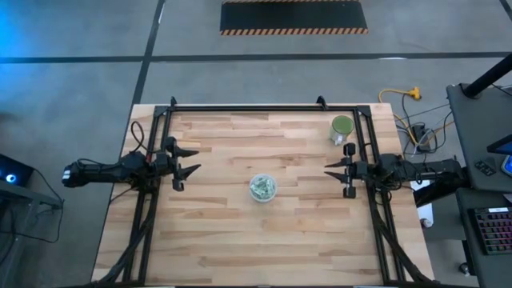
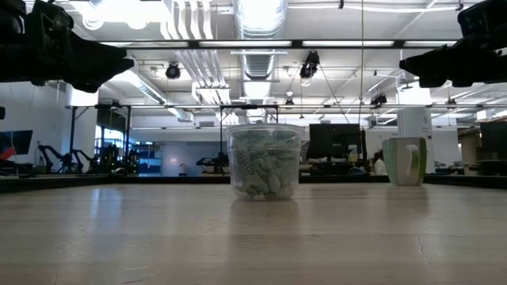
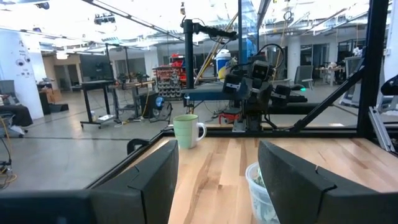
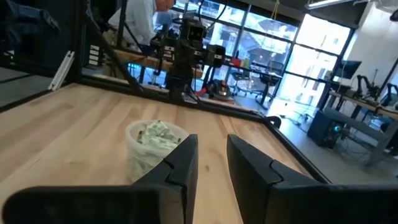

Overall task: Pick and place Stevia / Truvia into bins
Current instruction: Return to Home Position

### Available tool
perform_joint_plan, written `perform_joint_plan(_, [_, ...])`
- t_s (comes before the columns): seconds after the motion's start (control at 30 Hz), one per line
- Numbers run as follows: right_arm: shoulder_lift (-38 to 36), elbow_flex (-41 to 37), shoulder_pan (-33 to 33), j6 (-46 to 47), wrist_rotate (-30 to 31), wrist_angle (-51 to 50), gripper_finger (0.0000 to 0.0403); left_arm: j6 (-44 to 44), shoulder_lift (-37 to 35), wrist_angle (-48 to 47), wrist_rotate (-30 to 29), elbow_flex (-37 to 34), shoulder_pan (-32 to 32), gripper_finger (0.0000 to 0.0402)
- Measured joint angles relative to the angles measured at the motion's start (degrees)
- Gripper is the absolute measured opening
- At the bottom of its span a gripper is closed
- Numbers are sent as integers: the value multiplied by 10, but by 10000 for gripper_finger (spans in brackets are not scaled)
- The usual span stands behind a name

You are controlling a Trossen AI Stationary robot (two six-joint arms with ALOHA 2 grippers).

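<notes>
A small round clear bin [image 1: 262,188] stands on its base at the middle of the wooden table and is filled with pale green and white Stevia packets [image 2: 264,170]. The right wrist view shows the packets heaped up to the rim [image 4: 155,132]. My left gripper [image 1: 194,160] hovers at the table's left side, pointing level toward the bin, half open with nothing between its fingers [image 3: 155,180]. My right gripper [image 1: 327,170] hovers at the right side, facing the bin, its fingers [image 4: 183,162] a small gap apart and empty. Both are well short of the bin.
A green mug with a white handle [image 1: 342,128] stands at the far right of the table, behind my right gripper. Black frame rails [image 1: 264,108] run along the far, left and right edges. Bare wood lies between each gripper and the bin.
</notes>
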Motion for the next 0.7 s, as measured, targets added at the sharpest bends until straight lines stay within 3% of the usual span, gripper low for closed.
perform_joint_plan(0.37, [5,0,0,58,4,0,87,-2,2,1,0,0,0,205])
perform_joint_plan(0.7, [5,0,0,93,5,0,73,-3,1,2,0,0,0,205])
